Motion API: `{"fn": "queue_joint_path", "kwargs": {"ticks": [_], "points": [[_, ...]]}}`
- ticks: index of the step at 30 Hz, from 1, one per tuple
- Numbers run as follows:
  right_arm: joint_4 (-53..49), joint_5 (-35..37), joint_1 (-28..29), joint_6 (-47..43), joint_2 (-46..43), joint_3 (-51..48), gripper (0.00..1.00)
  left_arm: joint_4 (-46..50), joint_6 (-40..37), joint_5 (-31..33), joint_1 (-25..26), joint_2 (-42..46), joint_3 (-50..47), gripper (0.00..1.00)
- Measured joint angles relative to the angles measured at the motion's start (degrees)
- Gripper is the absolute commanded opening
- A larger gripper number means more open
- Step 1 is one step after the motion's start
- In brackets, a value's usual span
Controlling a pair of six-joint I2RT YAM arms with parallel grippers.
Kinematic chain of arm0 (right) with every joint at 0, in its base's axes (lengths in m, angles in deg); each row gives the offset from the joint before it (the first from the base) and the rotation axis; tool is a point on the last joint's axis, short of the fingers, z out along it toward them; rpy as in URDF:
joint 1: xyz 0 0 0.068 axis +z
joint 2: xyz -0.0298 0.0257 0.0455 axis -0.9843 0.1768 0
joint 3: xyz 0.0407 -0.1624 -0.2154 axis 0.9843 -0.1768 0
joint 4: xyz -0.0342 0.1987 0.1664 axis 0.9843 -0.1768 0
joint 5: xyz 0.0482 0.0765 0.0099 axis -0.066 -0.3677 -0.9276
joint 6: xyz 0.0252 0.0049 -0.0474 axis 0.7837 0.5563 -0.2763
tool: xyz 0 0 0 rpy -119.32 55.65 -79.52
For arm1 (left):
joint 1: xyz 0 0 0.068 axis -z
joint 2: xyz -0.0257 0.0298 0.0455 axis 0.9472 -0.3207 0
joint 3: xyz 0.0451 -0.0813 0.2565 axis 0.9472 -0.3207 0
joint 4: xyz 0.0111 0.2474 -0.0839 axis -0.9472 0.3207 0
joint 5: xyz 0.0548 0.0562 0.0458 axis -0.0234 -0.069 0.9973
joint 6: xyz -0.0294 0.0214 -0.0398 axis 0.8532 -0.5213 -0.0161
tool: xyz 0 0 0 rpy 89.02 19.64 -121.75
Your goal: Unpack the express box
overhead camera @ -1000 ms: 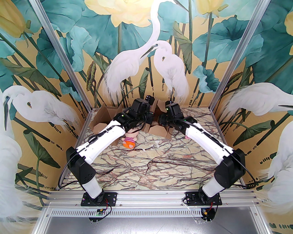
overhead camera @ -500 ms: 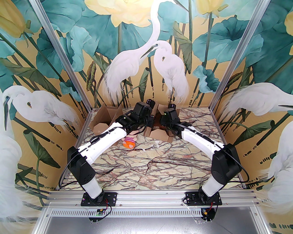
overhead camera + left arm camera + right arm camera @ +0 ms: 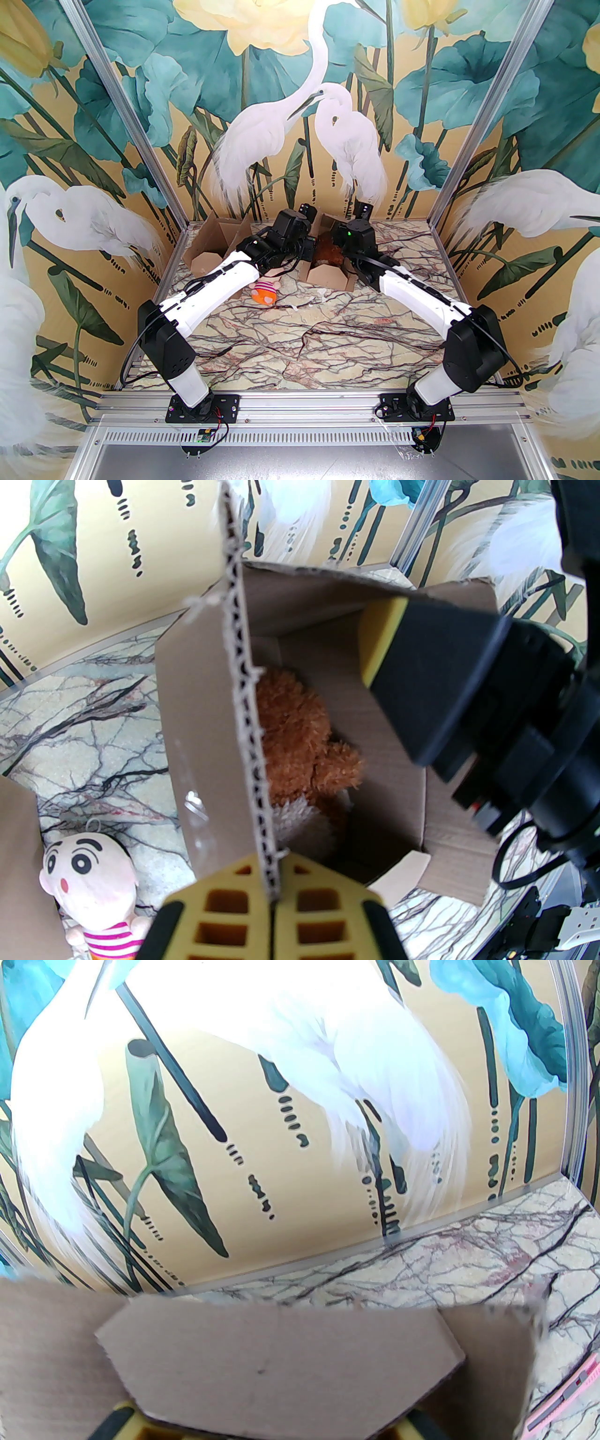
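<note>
Left gripper (image 3: 273, 870): pressed together on the corrugated edge of the box's left flap (image 3: 201, 723). The yellow fingers pinch the cardboard from both sides and the flap stands upright between them.

Box (image 3: 328, 276): open, at the back middle of the counter (image 3: 328, 337), close to the rear wall. Both arms reach over it, and the near flaps are folded outward.

Contents: a brown plush toy (image 3: 295, 733) lies on the box floor against the left wall, with a paler fuzzy patch at its near end. Nothing touches it.

Right gripper (image 3: 382, 641): hangs above the right half of the opening. From the left wrist view I see one black finger with a yellow pad (image 3: 422, 681), its tip level with the far wall of the box. The other finger is hidden. In the right wrist view a blurred cardboard flap (image 3: 281, 1363) lies across the fingers and covers most of them. I cannot tell how far the jaws are spread, nor whether they touch or hold anything.

Elsewhere on the counter:
- A small doll (image 3: 84, 878) with a striped top lies face up just left of the box.
- A second open box (image 3: 213, 243) sits in the back left corner.
- A pink utility knife (image 3: 569, 1393) lies to the right of the box.
</note>
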Motion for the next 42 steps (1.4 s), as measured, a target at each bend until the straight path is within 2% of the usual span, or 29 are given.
{"fn": "queue_joint_path", "kwargs": {"ticks": [5,11,18,19,21,24,35,42], "points": [[0.4,-3.5,-2.7,2.8,0.5,0.8,0.35,-0.7,0.0,0.0,0.0,0.0,-0.9,0.0],[-0.3,-5.4,-3.9,4.9,1.1,1.7,0.46,-1.7,0.0,0.0,0.0,0.3,-1.7,0.0],[-4.7,-12.9,-4.7,6.5,4.1,5.9,0.53,-2.2,0.7,0.0,0.0,0.3,-2.0,0.0],[-5.2,-13.5,-4.5,6.6,4.1,5.8,0.55,-2.2,0.9,0.0,0.0,0.3,-2.0,0.0],[-6.0,-14.4,-3.9,6.6,3.9,5.4,0.65,-2.5,1.3,0.2,0.0,0.3,-2.1,0.0],[-8.1,-14.8,-2.7,6.4,2.9,3.6,0.71,-3.0,1.7,0.3,0.0,0.4,-2.4,0.0],[-15.0,-11.2,1.2,3.5,-0.6,-2.1,0.68,-4.7,4.2,0.9,0.0,0.4,-4.0,0.0],[-19.6,-6.8,1.4,3.2,2.7,0.4,0.72,-5.9,4.3,-0.2,0.3,1.0,-4.8,0.0]]}}
